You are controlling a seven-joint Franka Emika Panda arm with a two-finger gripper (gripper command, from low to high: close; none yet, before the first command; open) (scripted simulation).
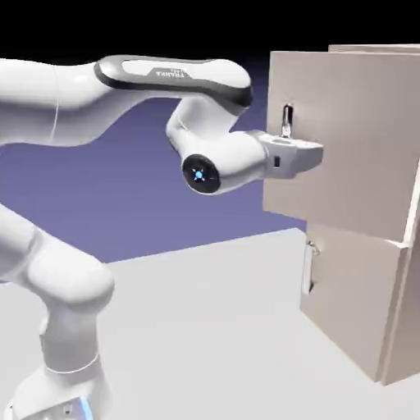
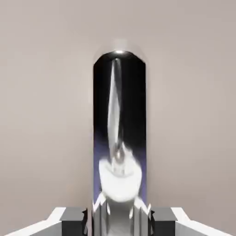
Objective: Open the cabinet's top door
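2 grey fingertips (image 2: 74,221) flank the top door's vertical silver bar handle (image 2: 120,115), and the end effector (image 2: 118,223) is pinching that bar. The grip seems meant to take the bar from its 2 long sides, so that a pull carries the panel along without slipping off.

The beige top door (image 1: 357,139) lies behind the handle and stands ajar: it juts out at an angle from the cabinet (image 1: 394,328), unlike the lower door (image 1: 344,303), below the handle. The handle is near the panel's free edge, probably to give the pull good leverage; the hinge looks to be at the opposite edge, to the handle's right in the exterior view.

I judge the opening well under way. The next move likely calls for swinging the handle farther along its arc, with the wrist turning to match; a straight tug could twist the bar out of the fingers.
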